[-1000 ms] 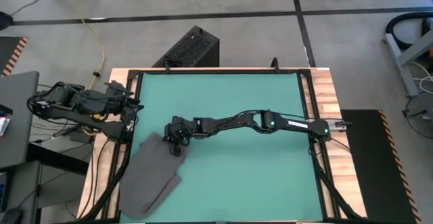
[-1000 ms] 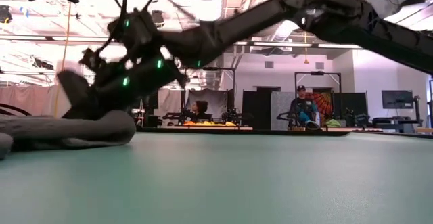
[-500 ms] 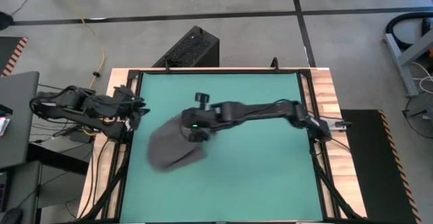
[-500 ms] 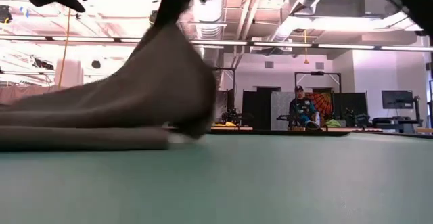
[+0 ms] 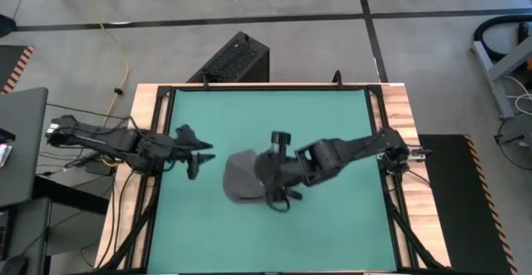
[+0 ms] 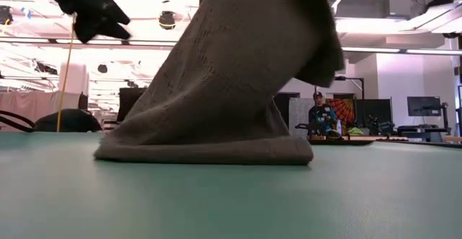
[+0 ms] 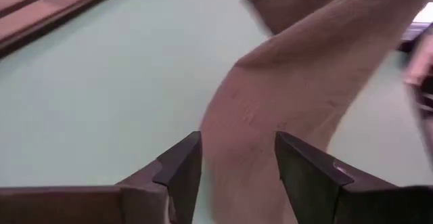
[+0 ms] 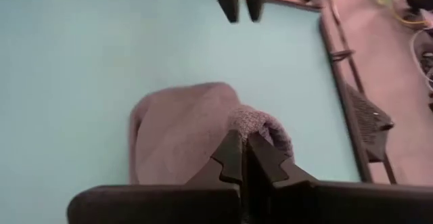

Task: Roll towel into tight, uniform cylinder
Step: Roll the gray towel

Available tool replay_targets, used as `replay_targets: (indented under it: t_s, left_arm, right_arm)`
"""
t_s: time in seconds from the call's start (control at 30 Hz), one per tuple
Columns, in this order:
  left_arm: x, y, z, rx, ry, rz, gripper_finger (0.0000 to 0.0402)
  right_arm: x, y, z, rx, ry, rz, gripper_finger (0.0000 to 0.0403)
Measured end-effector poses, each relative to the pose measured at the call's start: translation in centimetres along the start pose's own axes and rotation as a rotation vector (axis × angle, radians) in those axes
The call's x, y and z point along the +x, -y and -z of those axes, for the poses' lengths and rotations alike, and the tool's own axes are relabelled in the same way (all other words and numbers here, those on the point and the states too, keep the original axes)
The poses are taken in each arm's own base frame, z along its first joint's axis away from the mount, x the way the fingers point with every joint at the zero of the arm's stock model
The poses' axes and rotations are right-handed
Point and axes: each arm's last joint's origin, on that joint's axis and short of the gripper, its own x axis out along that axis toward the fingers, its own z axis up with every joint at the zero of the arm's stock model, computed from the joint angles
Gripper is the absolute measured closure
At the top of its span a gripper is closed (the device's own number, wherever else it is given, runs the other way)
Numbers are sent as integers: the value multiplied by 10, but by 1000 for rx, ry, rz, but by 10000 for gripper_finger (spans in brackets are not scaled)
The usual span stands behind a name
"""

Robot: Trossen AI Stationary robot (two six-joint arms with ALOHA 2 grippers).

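The dark grey towel is bunched near the middle of the green mat. In the low view it hangs as a cone with its lower fold lying on the mat. Its white tag does not show. My right gripper is shut on the towel and also shows in its wrist view. My left gripper is open and empty over the mat's left part, a little left of the towel. Its fingers point at the towel without touching it. My right gripper pinches a bunched bit of the towel's raised end between its two shut fingers. The fingers slant down from the table's right side. The towel hangs below them, and its lower fold rests on the mat.
A black box stands on the floor beyond the table's far edge. The mat's black frame and wooden table rim run along the left side. People show in the room behind the table.
My right gripper has gone toward the table's right edge and up, dragging the towel from the mat's near left corner to its middle. The towel, flat before, is now gathered and lifted at one end. My left gripper has come out over the mat toward the towel.
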Motion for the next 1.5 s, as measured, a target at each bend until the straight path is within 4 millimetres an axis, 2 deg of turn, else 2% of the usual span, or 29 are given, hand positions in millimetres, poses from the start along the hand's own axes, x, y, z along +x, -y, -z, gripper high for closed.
replay_targets:
  t_s: [0.13, 0.27, 0.37, 0.53, 0.67, 0.87, 1.13, 1.23, 1.3, 1.5]
  left_arm:
    - [21, 0, 21, 138, 74, 58, 184]
    - [35, 0, 29, 243, 149, 71, 146]
    - [44, 6, 24, 322, 226, 161, 128]
    - [64, 14, 13, 413, 283, 318, 126]
    - [89, 16, 10, 435, 209, 344, 126]
    - [122, 16, 16, 430, 98, 342, 126]
    - [159, 27, 26, 420, 14, 605, 130]
    - [168, 33, 25, 412, -17, 700, 157]
    - [172, 36, 23, 397, -41, 736, 193]
    - [172, 37, 15, 415, -44, 675, 369]
  right_arm:
    - [-7, -19, 7, -6, -13, -16, 384]
    - [-11, -36, 14, -21, -18, 16, 384]
    - [-13, -42, 16, -26, -9, 5, 384]
    - [-15, -45, 13, -8, 20, -7, 384]
    - [-15, -45, 12, -2, 29, -10, 384]
    - [-15, -45, 12, -4, 30, -14, 384]
    - [-17, -48, 12, -23, 38, -22, 384]
    - [-18, -50, 12, -28, 38, -25, 384]
    - [-18, -50, 13, -30, 35, -24, 384]
    - [-19, -51, 14, -37, 33, -21, 384]
